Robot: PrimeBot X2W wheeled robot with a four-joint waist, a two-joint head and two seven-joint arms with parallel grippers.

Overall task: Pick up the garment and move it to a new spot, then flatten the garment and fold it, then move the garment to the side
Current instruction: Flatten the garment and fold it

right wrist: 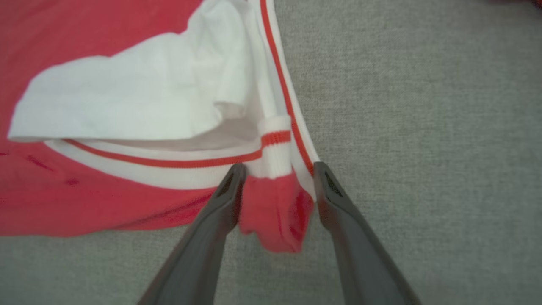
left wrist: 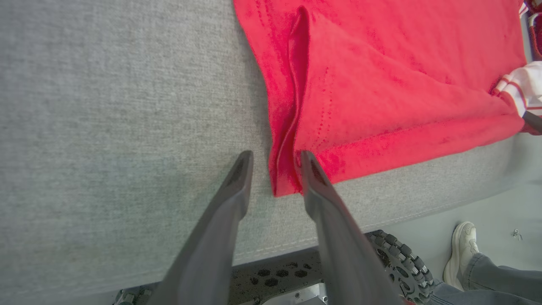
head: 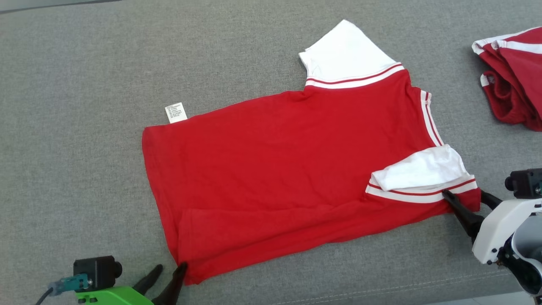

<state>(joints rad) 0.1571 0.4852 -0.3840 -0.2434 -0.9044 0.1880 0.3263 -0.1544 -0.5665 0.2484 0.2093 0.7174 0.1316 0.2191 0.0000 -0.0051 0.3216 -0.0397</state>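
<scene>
Grey padded surface [head: 84,106]: covers the work area, with a stitched seam along its near edge. Red shirt [head: 275,169]: lies spread near the middle of the surface, mostly flat, hem toward the robot's left and collar end toward its right. 1 long fold runs along its near edge, and a raised crease stands at the hem corner in the left wrist view. It has 2 white sleeves with red-and-white striped bands: the far sleeve [head: 347,53] lies flat and points away from the robot, and the near sleeve [head: 419,171] is turned back over the red body. Second red garment [head: 512,80]: bunched at the far right edge, well apart from the shirt. Right gripper [right wrist: 278,169]: low at the near sleeve, its fingers spread wide on either side of a drooping red corner of cloth below the striped band, not pinching it. Left gripper [left wrist: 276,156]: at the near hem corner, fingers spread apart, the corner lying between the tips, 1 fingertip [left wrist: 311,167] over the cloth edge and the other on bare grey surface. A person's pale shoe [left wrist: 461,250] stands on the floor beside a studded wheel [left wrist: 398,262]. White care label [head: 175,112]: pokes out from the far hem edge onto the surface.
</scene>
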